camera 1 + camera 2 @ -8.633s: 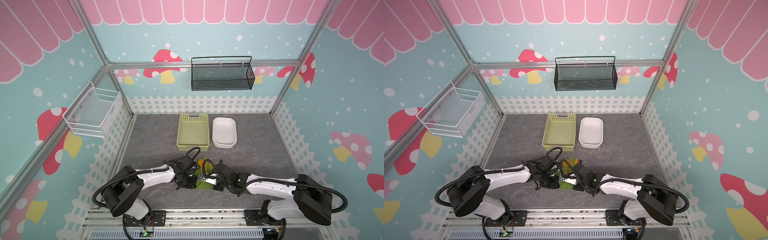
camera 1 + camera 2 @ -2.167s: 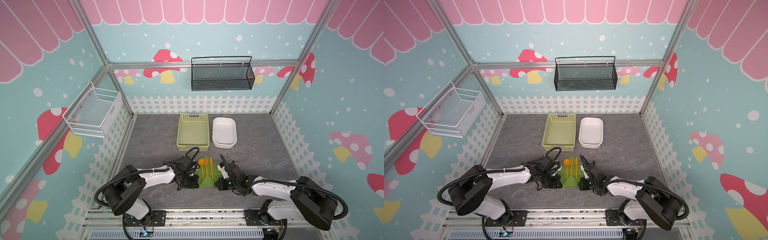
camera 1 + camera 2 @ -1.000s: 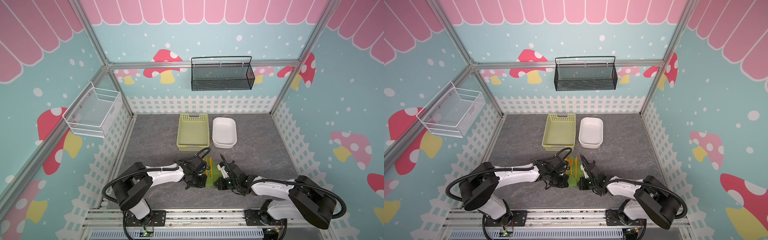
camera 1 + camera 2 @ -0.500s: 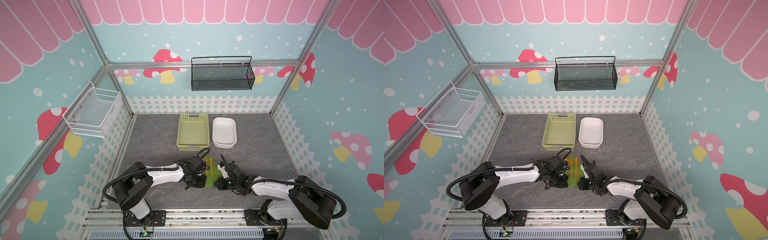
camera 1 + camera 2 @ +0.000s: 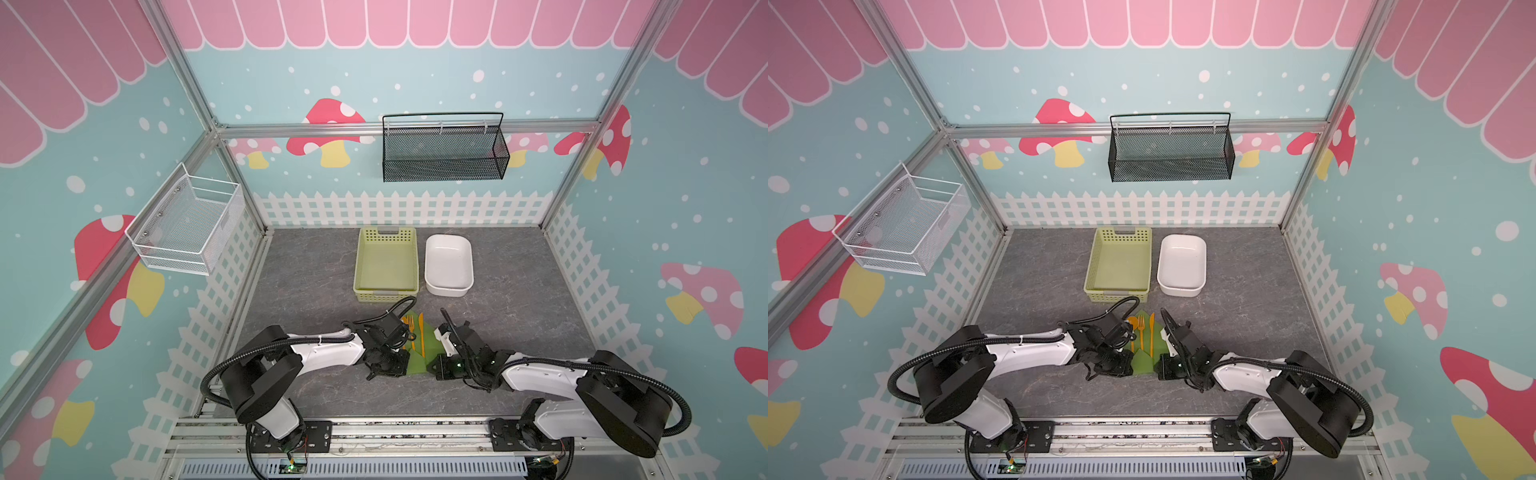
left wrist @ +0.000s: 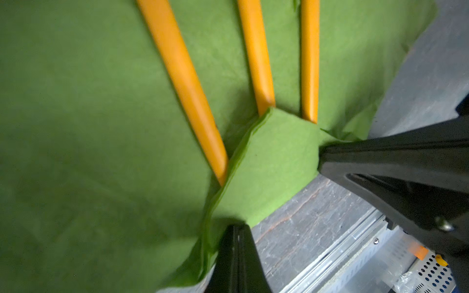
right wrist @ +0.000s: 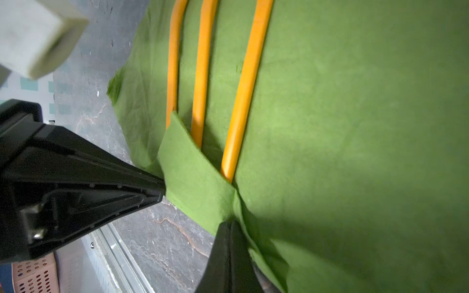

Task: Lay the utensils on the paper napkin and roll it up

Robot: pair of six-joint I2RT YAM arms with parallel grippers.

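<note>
Left arm: lay low over the table, stretched from the front-left base toward the middle, wrist tipped down.
Left gripper: jaws clenched together, tips touching the left end of the napkin's folded flap. Whether paper was caught between them could not be told.
Napkin: lay flat on the table between both grippers, its near corner folded back over the handle ends.
Utensils: spoon, fork and knife lay side by side on the napkin, heads pointing away, handle ends at or under the flap.
Right gripper: jaws clenched together, tips touching the flap's right end. A pinch could not be told.
Right arm: lay low, reaching from the front-right base toward the middle.
</note>
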